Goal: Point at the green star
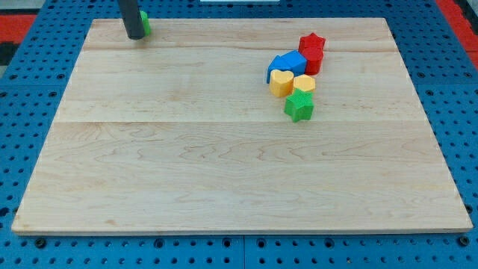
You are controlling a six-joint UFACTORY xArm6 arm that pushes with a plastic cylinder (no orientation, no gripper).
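The green star [299, 106] looks light, rigid, slide-prone; the tip [135, 35] sits far left; no pincer shows.

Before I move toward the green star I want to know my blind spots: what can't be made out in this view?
- Green block at the view's top left: my rod hides most of it, shape unreadable.
- My tip: whether it touches that block is unclear.
- Blue block: partly covered by the yellow blocks; outline uncertain.
- Lower red block: the red star and the blue block crowd it; shape unclear.

The green star shows fully.
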